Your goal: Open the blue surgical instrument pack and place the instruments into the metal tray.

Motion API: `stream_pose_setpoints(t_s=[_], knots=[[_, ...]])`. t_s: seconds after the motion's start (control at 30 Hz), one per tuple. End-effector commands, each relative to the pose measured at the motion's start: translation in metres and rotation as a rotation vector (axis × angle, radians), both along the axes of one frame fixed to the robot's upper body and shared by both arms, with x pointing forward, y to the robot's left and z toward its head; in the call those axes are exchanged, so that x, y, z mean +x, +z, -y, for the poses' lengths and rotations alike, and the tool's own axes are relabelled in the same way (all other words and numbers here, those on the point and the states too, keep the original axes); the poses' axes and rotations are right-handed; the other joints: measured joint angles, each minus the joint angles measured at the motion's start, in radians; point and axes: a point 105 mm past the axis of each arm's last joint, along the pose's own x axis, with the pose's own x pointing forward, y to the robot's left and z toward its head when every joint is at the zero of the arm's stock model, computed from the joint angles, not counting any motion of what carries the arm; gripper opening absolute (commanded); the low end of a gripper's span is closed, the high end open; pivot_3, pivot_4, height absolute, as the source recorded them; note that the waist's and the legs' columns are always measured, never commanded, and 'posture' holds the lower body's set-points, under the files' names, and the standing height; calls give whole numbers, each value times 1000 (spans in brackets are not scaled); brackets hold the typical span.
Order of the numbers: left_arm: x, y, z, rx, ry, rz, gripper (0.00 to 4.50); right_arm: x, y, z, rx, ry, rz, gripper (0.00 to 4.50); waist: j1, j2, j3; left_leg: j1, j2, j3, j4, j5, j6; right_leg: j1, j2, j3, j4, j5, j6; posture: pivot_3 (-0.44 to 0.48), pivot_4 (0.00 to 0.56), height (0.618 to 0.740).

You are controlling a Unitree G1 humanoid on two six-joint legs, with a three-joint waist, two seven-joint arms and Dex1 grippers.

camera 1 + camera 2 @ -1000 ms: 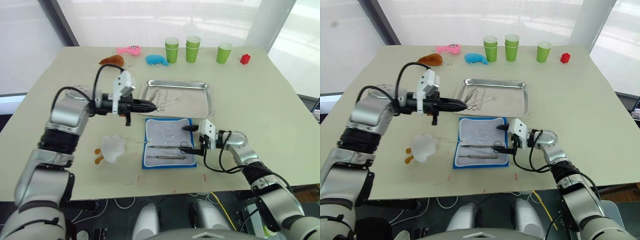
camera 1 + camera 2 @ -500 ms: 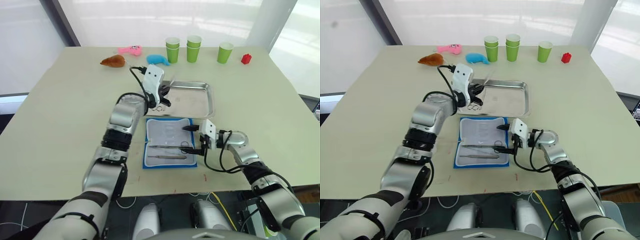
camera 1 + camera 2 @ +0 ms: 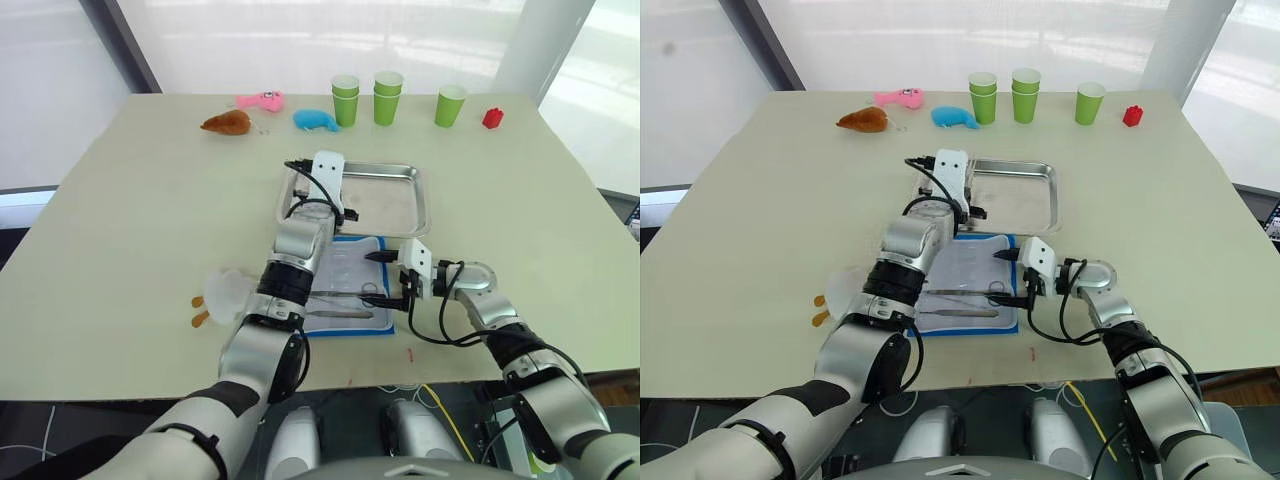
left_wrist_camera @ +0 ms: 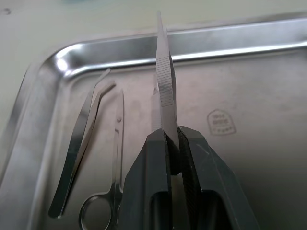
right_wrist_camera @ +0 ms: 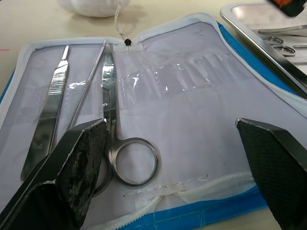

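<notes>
Gripping a flat silver tweezer blade (image 4: 164, 81), the left gripper (image 4: 173, 143) sits right over the metal tray (image 3: 405, 214), fingers clamped tight on the blade so its ridged part sticks out past the tips. Down in the tray there's already a bent pair of forceps (image 4: 81, 148) and a ring-handled tool (image 4: 114, 158) lying side by side near one rounded corner. There's a little stamped mark (image 4: 220, 120) on the tray floor, kind of a shield-shaped outline with tiny lettering in it, but I can't read what it says.

The blue surgical instrument pack (image 3: 375, 250) is lying open flat on the table, just in front of the tray, pale lining up. Ring-handled scissors (image 5: 115, 120), a thin silver straight tool (image 5: 88, 86) and a flat silver handle (image 5: 50, 105) are still tucked in it, lying close together. No lettering I can make out on the lining.

The right gripper (image 5: 177, 158) is low at the pack's right edge, fingers spread wide and holding nothing.

Further back: green cups (image 3: 386, 97), a small red block (image 3: 490, 118), pink, brown and blue plush toys, plus a white one (image 3: 225, 295) left of the pack.
</notes>
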Motion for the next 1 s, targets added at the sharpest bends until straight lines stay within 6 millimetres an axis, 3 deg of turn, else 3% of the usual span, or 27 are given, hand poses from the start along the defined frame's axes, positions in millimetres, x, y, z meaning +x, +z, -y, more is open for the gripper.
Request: stream_pose_setpoints(t_s=[0.03, 0.53, 1.0], knots=[[4, 16, 10, -15, -2, 49, 71, -30, -70, 17, -201, -10, -220, 4500, 0, 0, 0, 0, 0, 0, 0, 0, 0, 0, 0, 0, 0, 0, 0, 0, 150, 740], [-2, -8, 13, -44, 14, -48, 71, -30, -70, 17, -198, -14, -220, 4500, -1, 0, 0, 0, 0, 0, 0, 0, 0, 0, 0, 0, 0, 0, 0, 0, 150, 740], [-4, -13, 15, -79, -7, -89, 71, -32, -71, 17, -197, -15, -222, 4500, -1, 0, 0, 1, 0, 0, 0, 0, 0, 0, 0, 0, 0, 0, 0, 0, 150, 740]])
